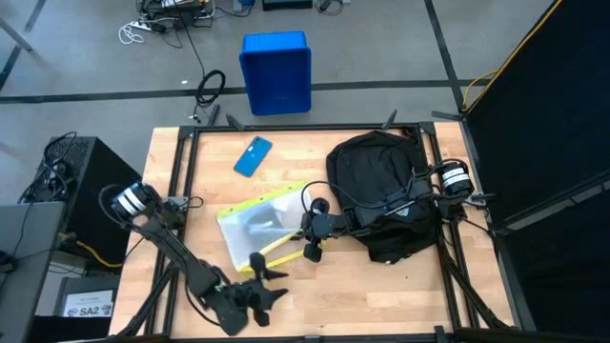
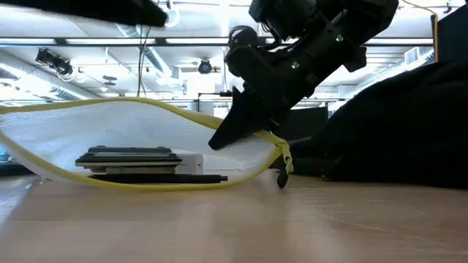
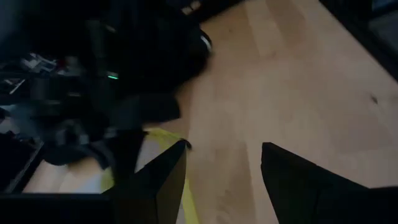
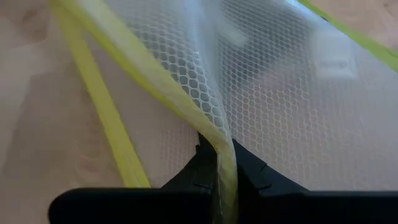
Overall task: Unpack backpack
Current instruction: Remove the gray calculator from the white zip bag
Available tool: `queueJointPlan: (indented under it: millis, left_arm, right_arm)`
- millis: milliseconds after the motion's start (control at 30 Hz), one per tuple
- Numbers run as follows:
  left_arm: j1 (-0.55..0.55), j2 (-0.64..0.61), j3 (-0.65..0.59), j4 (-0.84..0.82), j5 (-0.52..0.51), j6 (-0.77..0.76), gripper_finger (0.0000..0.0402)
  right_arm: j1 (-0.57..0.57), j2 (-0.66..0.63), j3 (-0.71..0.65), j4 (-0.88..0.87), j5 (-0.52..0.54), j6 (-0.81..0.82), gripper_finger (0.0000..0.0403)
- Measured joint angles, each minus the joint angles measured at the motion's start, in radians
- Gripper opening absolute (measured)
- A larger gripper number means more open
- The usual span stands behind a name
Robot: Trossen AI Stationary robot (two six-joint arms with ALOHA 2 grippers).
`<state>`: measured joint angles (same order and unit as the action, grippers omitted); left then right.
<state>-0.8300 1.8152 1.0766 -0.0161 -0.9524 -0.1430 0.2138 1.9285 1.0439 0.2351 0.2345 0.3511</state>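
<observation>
The black backpack (image 1: 381,191) lies on the table's right side. Left of it, a clear mesh pouch (image 1: 255,224) with yellow trim rests on the wood by its underside, with flat dark and white items (image 2: 135,162) inside. My right gripper (image 1: 312,250) reaches over the backpack and is shut on the pouch's right end. My left gripper (image 1: 272,283) stands open near the table's front edge, just in front of the pouch. Its fingers (image 3: 158,186) have nothing between them. My right gripper pinches the pouch's yellow-trimmed upper edge (image 4: 219,152) between its two fingers, at the end where the zipper pull (image 2: 282,172) hangs. The fingers slant down from the right. That edge is raised (image 2: 252,135), while the pouch's bottom stays on the table.
A blue flat object (image 1: 253,155) lies on the table's far side, left of the backpack. A blue plastic bin (image 1: 276,71) stands on the floor beyond the far edge. Bare wood (image 1: 381,295) lies at the front right.
</observation>
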Motion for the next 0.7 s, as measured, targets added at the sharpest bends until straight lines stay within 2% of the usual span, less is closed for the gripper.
queueJointPlan:
  millis: [133, 300, 400, 500, 700]
  left_arm:
    - [0.026, 0.077, 0.086, -0.149, 0.057, -0.101, 0.0177]
    - [0.051, 0.108, 0.156, -0.502, 0.084, -0.447, 0.0172]
    - [0.055, 0.108, 0.172, -0.650, 0.093, -0.624, 0.0165]
    - [0.056, 0.108, 0.173, -0.713, 0.095, -0.693, 0.0158]
    - [0.063, 0.116, 0.174, -0.794, 0.095, -0.698, 0.0141]
  right_arm:
    - [0.011, 0.000, 0.000, 0.047, -0.002, 0.000, 0.0001]
    - [0.026, 0.000, 0.000, 0.063, -0.002, 0.004, 0.0002]
    - [0.034, 0.000, 0.000, 0.063, -0.004, 0.011, 0.0001]
    - [0.035, 0.000, 0.000, 0.066, -0.006, 0.012, 0.0003]
    - [0.034, 0.000, 0.000, 0.075, -0.011, 0.014, 0.0002]
